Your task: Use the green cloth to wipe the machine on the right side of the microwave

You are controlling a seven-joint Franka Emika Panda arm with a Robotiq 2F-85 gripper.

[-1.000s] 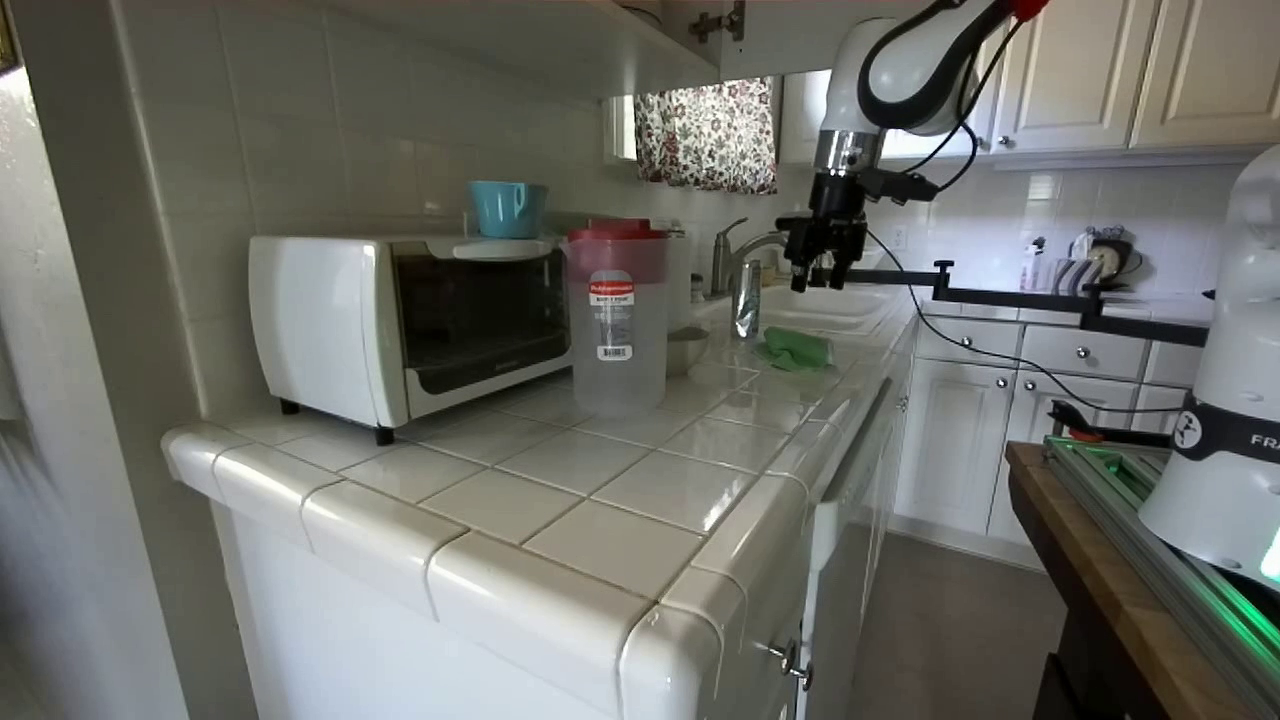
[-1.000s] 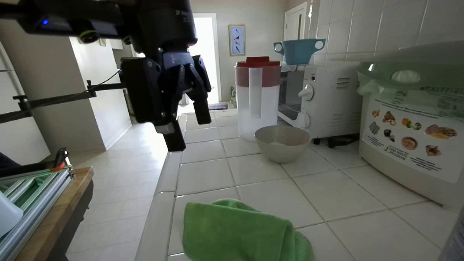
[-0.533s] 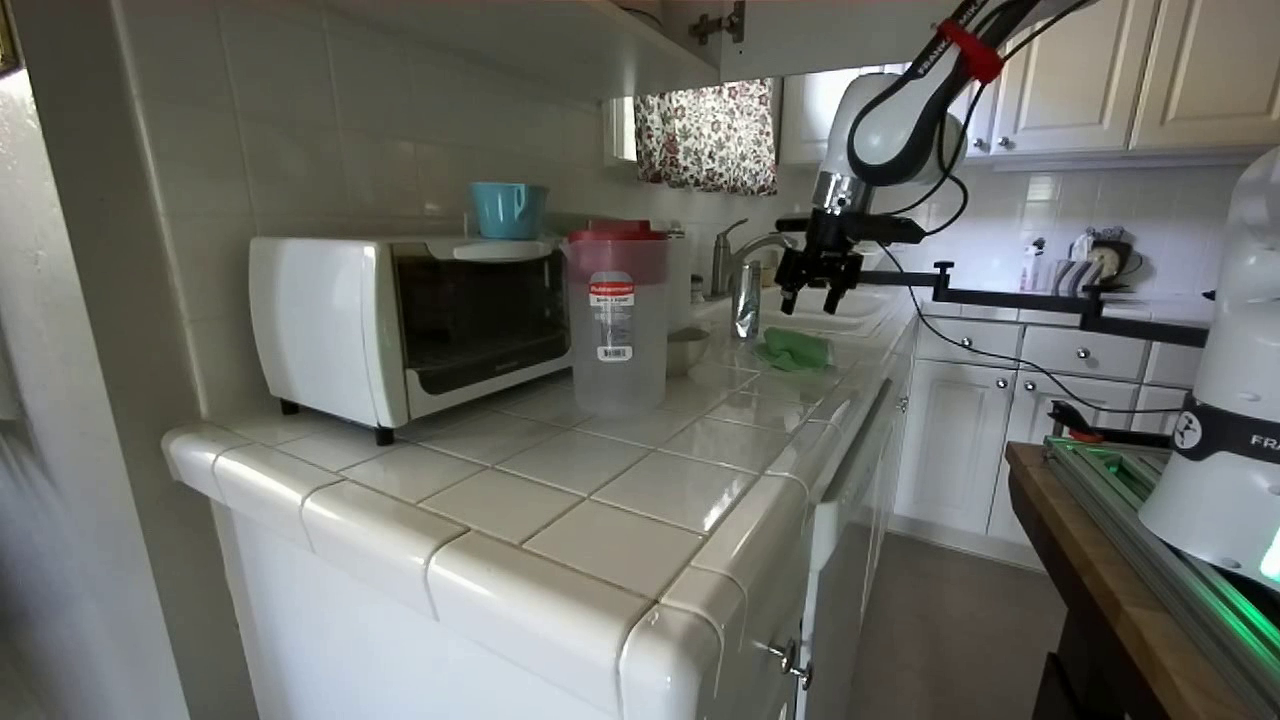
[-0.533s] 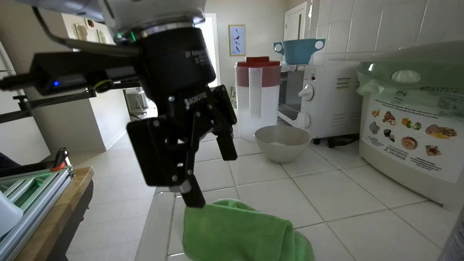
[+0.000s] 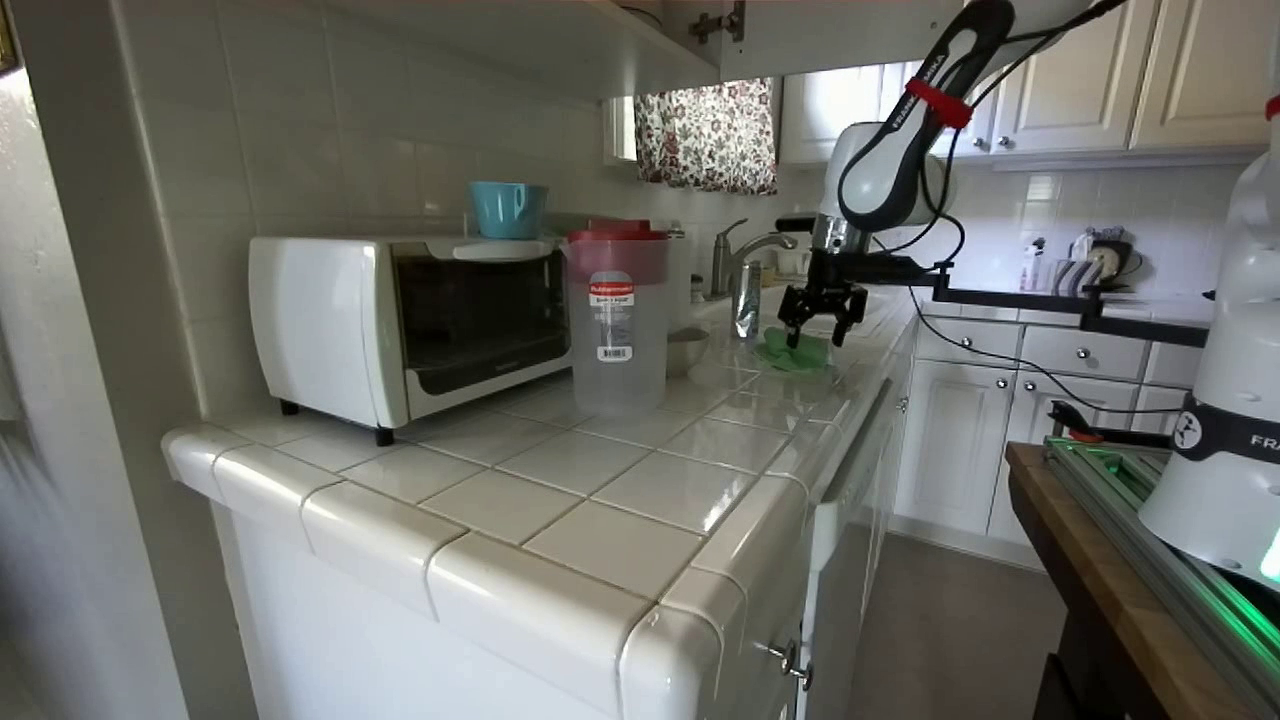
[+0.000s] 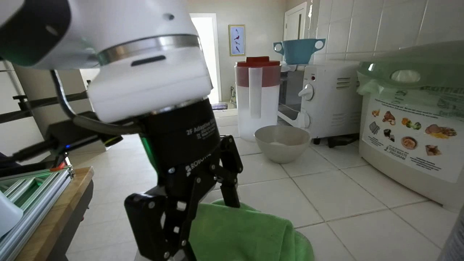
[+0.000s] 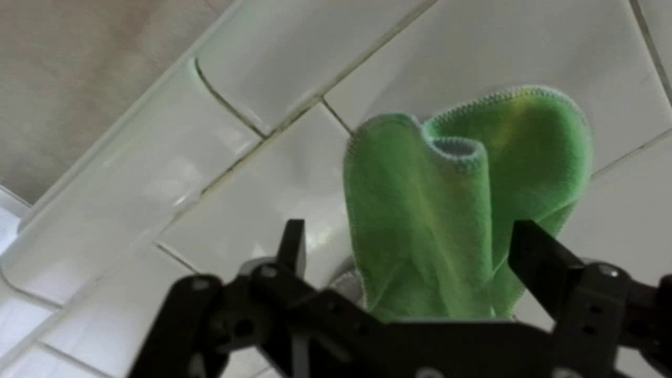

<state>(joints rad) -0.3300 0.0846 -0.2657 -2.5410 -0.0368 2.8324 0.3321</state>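
The green cloth [image 7: 451,226] lies folded and crumpled on the white tiled counter near its front edge. It shows in both exterior views [image 5: 778,352] [image 6: 250,232]. My gripper [image 7: 410,224] is open and empty, pointing down over the cloth. In the wrist view the left fingertip is over bare tile and the right one over the cloth's edge. In both exterior views the gripper [image 5: 816,340] [image 6: 210,232] is over the cloth; I cannot tell how high, or whether it touches. A white toaster-oven-like machine [image 5: 320,330] stands against the wall; its knob side [image 6: 333,98] faces the sink end. No second such machine shows.
A red-lidded pitcher [image 6: 257,98] and a beige bowl [image 6: 282,143] stand between cloth and oven. A green-lidded bin [image 6: 409,119] is by the wall. A blue pot [image 5: 508,210] sits on the oven. A silver can [image 5: 746,300] and faucet [image 5: 722,260] are behind the cloth.
My gripper has come down from above the counter toward the cloth and has turned and tilted. The fingers stay apart. The cloth and the other objects have not moved.
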